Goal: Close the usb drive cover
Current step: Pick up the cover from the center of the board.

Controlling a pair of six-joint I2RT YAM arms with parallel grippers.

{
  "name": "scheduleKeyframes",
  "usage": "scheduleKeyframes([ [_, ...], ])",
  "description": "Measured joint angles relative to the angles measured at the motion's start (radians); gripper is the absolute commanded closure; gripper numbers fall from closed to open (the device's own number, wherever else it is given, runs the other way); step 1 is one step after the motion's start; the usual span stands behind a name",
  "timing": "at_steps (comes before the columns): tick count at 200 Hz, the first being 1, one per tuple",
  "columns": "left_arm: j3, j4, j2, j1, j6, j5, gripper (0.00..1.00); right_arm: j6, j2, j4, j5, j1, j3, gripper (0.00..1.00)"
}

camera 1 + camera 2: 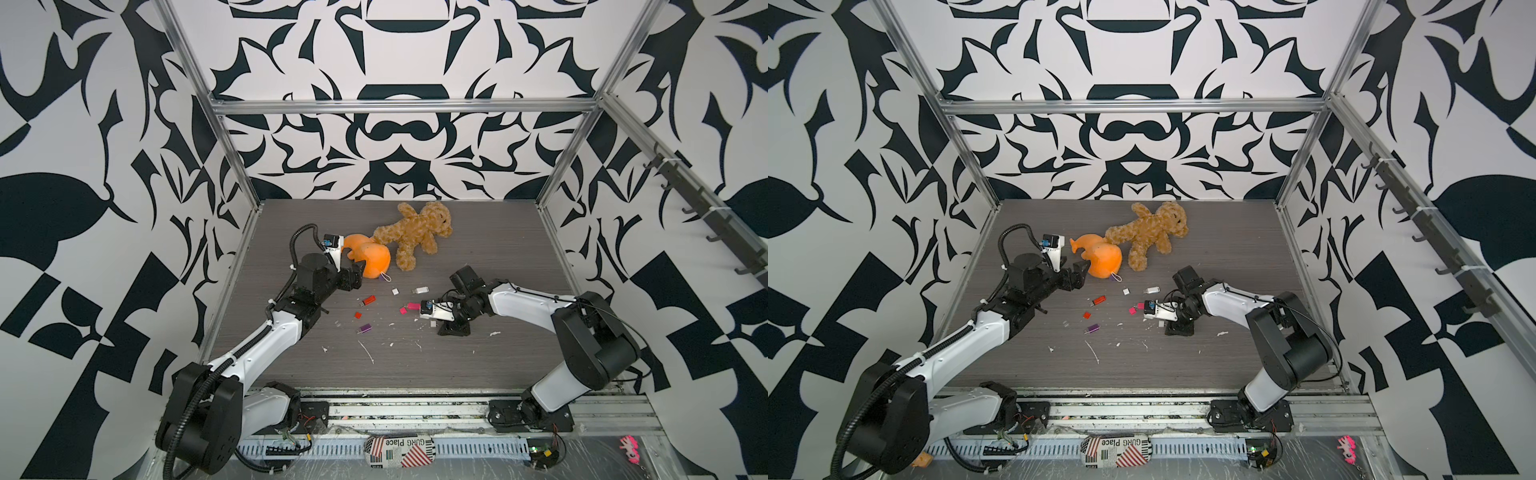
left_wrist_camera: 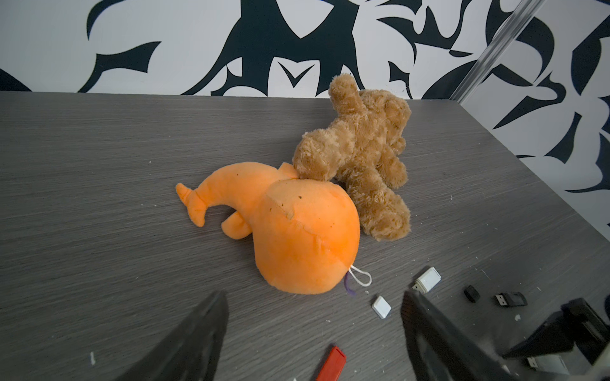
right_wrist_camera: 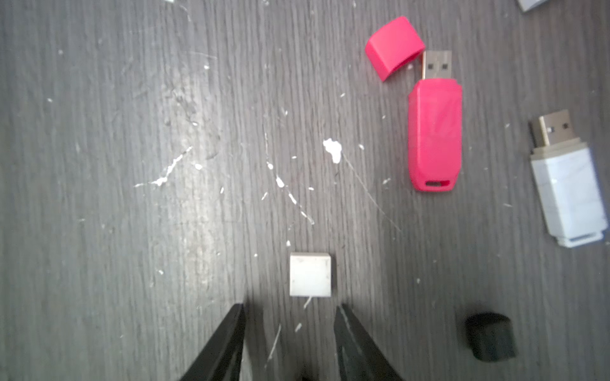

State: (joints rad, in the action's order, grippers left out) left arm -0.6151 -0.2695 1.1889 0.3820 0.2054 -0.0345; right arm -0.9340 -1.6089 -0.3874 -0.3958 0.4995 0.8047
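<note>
Over on the left, the left gripper (image 2: 313, 306) hovers above the grey table (image 1: 478, 249) with its jaws spread wide and nothing between them. It points at the orange plush toy (image 1: 368, 259), which lies just beyond its tips. To the right of the toy, and touching it, a brown teddy bear (image 1: 415, 237) sprawls nearer the far wall.

Nearer than the two toys, small parts are scattered across the middle of the table. A red drive (image 1: 368, 300) lies with its red cap (image 1: 357, 315) apart from it, and a purple drive (image 1: 365, 328) sits a little nearer still. Right of these is a white cap (image 1: 395, 291), then a white drive (image 3: 567, 198) with its metal plug bare.

Just near of the white drive lies the pink drive (image 3: 434, 138), uncovered, its plug showing. The pink cap (image 3: 394, 47) lies loose and tilted beside that plug, right against it, not fitted on. A black cap (image 3: 490, 336) rests on the table close by.

Further right, the right gripper (image 3: 292, 308) is down near the tabletop, its jaws parted and holding nothing. A small pale square cap (image 3: 310, 278) lies on the table just ahead of its fingertips (image 3: 346, 326), in line with the gap but not between them.
</note>
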Motion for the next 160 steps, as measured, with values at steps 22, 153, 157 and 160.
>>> scheduleKeyframes([
  [22, 0.0, 0.006, 0.0, 0.0, 0.0, 0.0, 0.14, -0.007, -0.012, 0.005, 0.0, 0.0, 0.011, 0.56],
  [153, 0.0, 0.006, 0.014, 0.0, 0.015, 0.0, 0.14, -0.042, -0.081, -0.047, 0.008, 0.019, 0.097, 0.68],
  [157, 0.0, 0.006, 0.014, 0.0, 0.015, 0.0, 0.14, -0.043, -0.082, -0.05, 0.008, 0.019, 0.098, 0.68],
  [160, 0.0, 0.006, 0.015, 0.0, 0.016, 0.0, 0.14, -0.043, -0.083, -0.052, 0.008, 0.019, 0.1, 0.69],
])
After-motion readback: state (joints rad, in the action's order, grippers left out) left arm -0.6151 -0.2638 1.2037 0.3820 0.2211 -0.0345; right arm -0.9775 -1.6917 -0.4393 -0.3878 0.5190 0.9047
